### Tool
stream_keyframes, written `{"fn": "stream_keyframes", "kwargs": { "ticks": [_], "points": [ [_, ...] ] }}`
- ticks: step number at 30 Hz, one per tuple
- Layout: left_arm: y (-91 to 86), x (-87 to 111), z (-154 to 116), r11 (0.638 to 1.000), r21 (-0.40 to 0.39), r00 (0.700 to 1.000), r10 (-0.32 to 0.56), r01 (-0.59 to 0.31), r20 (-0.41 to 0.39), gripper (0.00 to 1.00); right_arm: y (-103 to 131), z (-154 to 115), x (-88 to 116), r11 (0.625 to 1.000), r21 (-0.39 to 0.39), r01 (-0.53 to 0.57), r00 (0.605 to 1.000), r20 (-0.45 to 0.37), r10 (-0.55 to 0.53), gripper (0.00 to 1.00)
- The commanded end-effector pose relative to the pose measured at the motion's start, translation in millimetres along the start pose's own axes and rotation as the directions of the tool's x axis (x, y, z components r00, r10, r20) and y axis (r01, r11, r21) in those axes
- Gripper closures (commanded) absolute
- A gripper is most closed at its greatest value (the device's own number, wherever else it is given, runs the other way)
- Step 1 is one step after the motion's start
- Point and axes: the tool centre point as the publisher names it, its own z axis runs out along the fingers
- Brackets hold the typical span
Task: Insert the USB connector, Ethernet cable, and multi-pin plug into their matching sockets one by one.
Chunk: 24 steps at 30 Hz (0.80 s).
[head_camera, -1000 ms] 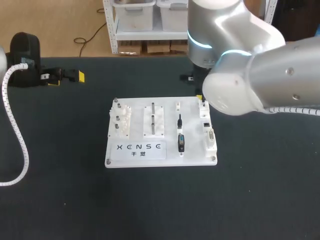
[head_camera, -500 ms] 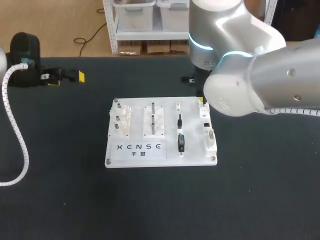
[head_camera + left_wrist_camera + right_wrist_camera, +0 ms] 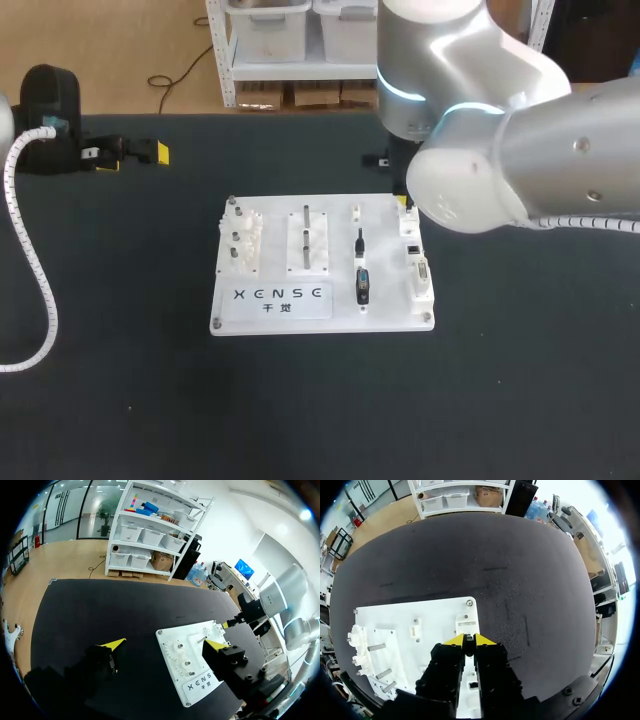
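The white board (image 3: 275, 315) lies mid-table. Its holder column still carries the black Ethernet cable (image 3: 358, 243) and, below it, the dark multi-pin plug (image 3: 362, 286). The sockets (image 3: 418, 268) run along the board's right edge. My right arm (image 3: 500, 150) hangs over the board's far right corner and hides its own gripper there. In the right wrist view the right gripper (image 3: 469, 640) is shut on a thin dark USB connector (image 3: 468, 645), just above the board (image 3: 420, 615) at its socket column. My left gripper (image 3: 165, 644) stands open and empty, away from the board, at the table's far left (image 3: 132, 158).
The board also carries white pegs and gear posts (image 3: 240, 240) on its left half and three upright pins (image 3: 306, 235) in the middle. A white coiled cable (image 3: 40, 290) of my left arm hangs over the table's left side. Dark tabletop surrounds the board.
My right arm has edged slightly to the right over the board's far right corner. The left arm and the parts on the board have not moved.
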Motion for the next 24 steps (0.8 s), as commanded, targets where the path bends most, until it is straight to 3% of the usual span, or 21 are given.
{"fn": "stream_keyframes", "kwargs": {
  "ticks": [1,23,24],
  "points": [
    [0.0,0.0,0.0,1.000,0.000,1.000,0.000,0.000,0.000,0.00,-3.0,2.5,-1.6,1.000,0.011,-0.011,1.000,0.002,0.011,1.00],
    [0.0,0.0,0.0,1.000,0.000,1.000,0.000,0.000,0.000,0.00,-10.2,32.1,6.9,0.997,0.064,-0.039,0.997,-0.065,0.043,1.00],
    [0.0,0.0,0.0,1.000,0.000,1.000,0.000,0.000,0.000,0.00,-10.1,29.6,5.7,0.997,0.062,-0.042,0.997,-0.055,0.046,0.95]
  ]
}}
